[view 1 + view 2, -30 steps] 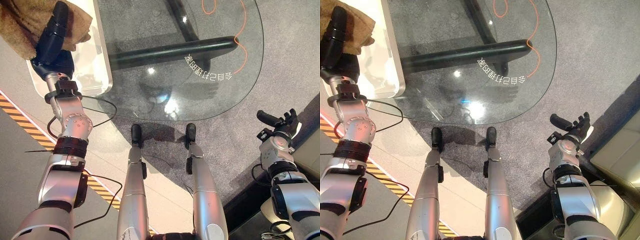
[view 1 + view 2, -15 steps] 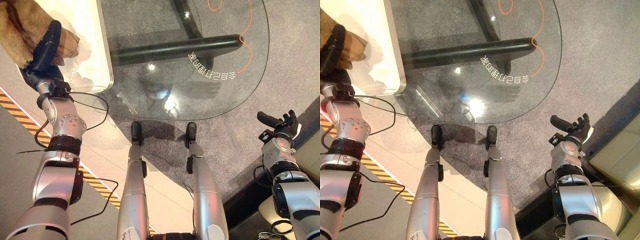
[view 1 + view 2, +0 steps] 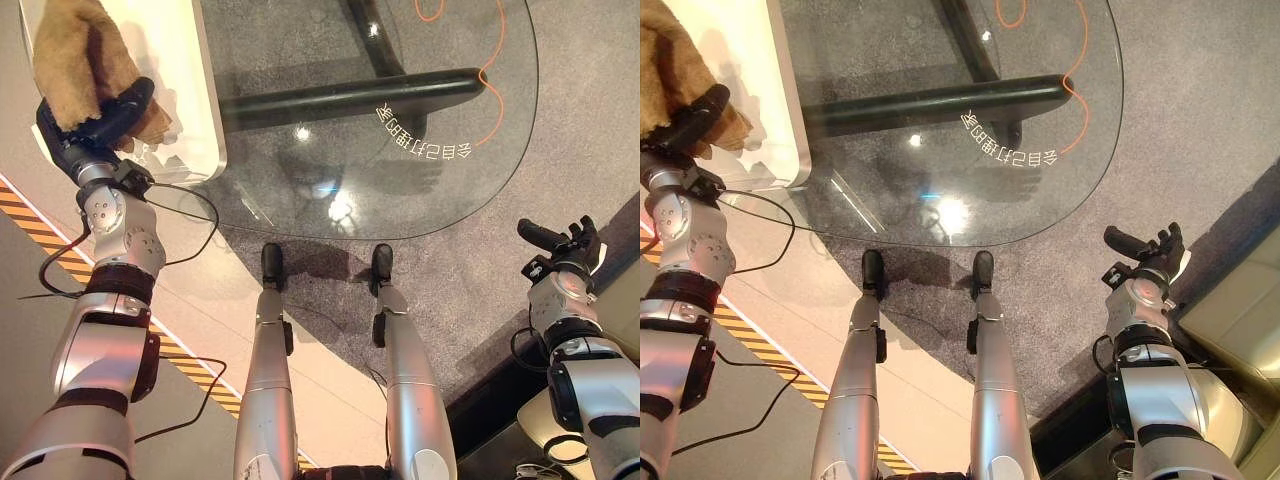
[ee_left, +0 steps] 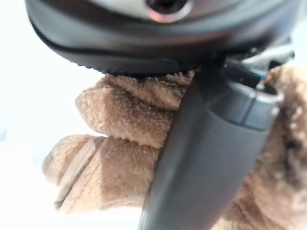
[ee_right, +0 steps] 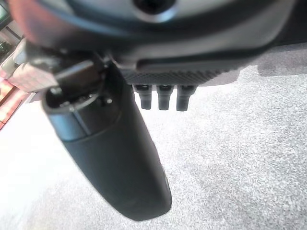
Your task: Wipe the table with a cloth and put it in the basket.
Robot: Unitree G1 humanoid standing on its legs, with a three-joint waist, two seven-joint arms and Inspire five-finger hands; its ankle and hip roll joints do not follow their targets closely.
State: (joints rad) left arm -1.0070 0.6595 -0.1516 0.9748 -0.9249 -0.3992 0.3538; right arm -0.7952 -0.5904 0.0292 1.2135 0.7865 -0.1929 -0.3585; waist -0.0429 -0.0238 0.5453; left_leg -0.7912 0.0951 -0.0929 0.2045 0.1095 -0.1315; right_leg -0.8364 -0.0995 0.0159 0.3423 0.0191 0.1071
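A brown fluffy cloth [image 3: 78, 55] is held bunched just above the white end [image 3: 185, 80] of the glass table [image 3: 330, 150], at the far left. My left hand [image 3: 85, 135] is shut on the cloth's near part, thumb across it. The left wrist view shows that thumb [image 4: 206, 158] pressed over the cloth [image 4: 120, 143]. My right hand [image 3: 562, 250] hangs idle at the far right over the grey carpet, fingers relaxed and holding nothing, its thumb [image 5: 105, 143] standing out.
A black bar of the table's leg [image 3: 350, 95] shows through the glass, beside an orange line [image 3: 490, 70]. Yellow-black floor tape [image 3: 30, 225] runs at the left. A beige piece of furniture [image 3: 1240, 310] stands close to the right arm.
My left hand has swung left and turned, carrying the cloth along the white end of the table; its thumb now lies across the cloth. The right hand has stayed still.
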